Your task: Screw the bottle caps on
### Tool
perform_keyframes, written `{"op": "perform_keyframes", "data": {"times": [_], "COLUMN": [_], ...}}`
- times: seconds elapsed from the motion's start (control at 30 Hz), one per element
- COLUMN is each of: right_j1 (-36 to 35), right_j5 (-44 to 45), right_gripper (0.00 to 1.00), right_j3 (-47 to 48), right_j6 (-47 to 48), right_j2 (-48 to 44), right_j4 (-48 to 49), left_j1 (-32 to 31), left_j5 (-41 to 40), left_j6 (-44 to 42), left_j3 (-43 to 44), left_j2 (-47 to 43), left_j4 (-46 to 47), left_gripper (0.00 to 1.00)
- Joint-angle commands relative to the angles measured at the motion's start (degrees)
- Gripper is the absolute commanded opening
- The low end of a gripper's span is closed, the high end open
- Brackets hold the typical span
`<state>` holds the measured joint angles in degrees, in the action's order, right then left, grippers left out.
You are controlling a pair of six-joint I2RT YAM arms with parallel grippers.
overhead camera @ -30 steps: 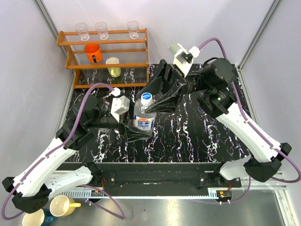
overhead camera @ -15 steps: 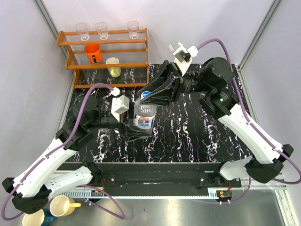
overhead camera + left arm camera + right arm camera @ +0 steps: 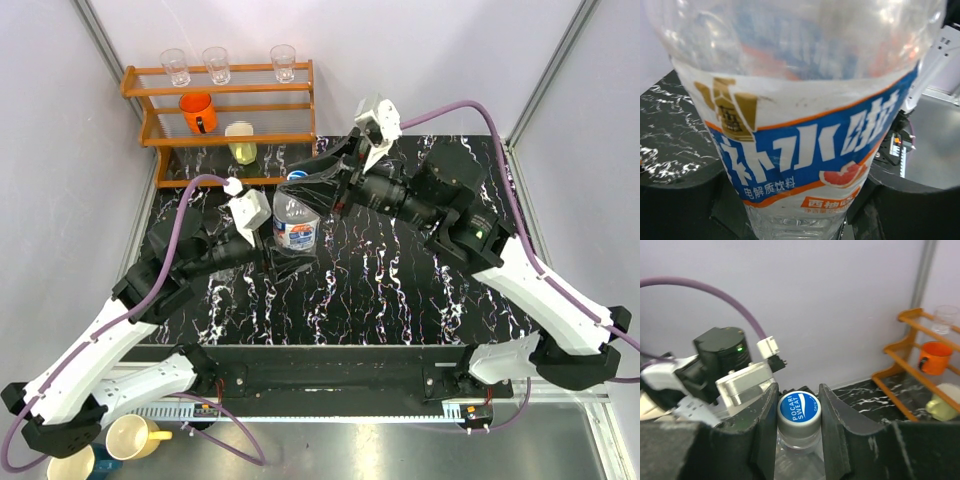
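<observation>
The left claw (image 3: pixel 796 212) grips the bottle (image 3: pixel 800 130) and the right claw (image 3: pixel 798 416) clamps the cap (image 3: pixel 799 407); any tilt risks cross-threading.

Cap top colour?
Blue with white lettering; the cap on the bottle shows best in the right wrist view.

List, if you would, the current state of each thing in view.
Bottle, cap on its neck, gripped around the labelled body.
Bottle cap, seated on the neck; how tight, cannot tell.
Left gripper, shut on the bottle.
Right gripper, shut on the bottle cap.
Three glasses, upright and empty on top of the rack.
Orange cup, on the middle shelf.
Yellow cup, on the lower shelf.
</observation>
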<state>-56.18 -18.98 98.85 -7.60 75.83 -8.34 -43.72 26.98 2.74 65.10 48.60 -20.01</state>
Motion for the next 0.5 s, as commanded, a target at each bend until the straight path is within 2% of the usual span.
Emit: {"op": "perform_keyframes", "data": {"times": [0.0,0.03,0.1,0.13,0.2,0.23,0.27,0.33,0.47], "right_j1": [-6.9,-9.4,-11.9,-14.5,-17.0,-17.9,-19.3,-20.6,-21.3], "right_j5": [17.9,26.6,34.0,41.9,47.6,53.3,54.5,57.9,60.7], "right_gripper": [0.0,0.0,0.0,0.0,0.0,0.0,0.0,0.12,0.47], "right_j3": [0.6,0.3,0.3,0.6,1.9,2.6,4.4,6.3,8.6], "right_j6": [5.1,5.5,5.7,6.8,9.2,10.2,10.8,12.2,10.9], "right_j2": [2.0,2.5,3.4,4.8,6.3,7.9,8.7,10.5,9.7], "right_j4": [-4.7,-3.9,-2.4,-1.9,-0.7,-0.4,-0.6,-0.8,-1.8], "left_j1": [1.6,1.7,1.7,1.7,1.8,1.8,1.8,1.8,1.8], "left_j5": [-15.4,-16.3,-19.3,-20.4,-23.5,-24.6,-25.2,-26.8,-26.3], "left_j6": [3.0,3.1,3.0,3.0,2.7,2.6,2.4,2.4,1.9], "left_j3": [2.1,2.2,2.3,2.5,2.6,2.7,2.6,2.4,1.6], "left_j2": [-0.3,-0.3,-0.3,-0.3,-0.4,-0.4,-0.5,-0.8,-1.6], "left_j4": [5.9,5.7,5.3,5.1,4.5,4.2,4.1,3.6,3.0], "left_gripper": [0.37,0.37,0.36,0.36,0.36,0.36,0.36,0.36,0.36]}}
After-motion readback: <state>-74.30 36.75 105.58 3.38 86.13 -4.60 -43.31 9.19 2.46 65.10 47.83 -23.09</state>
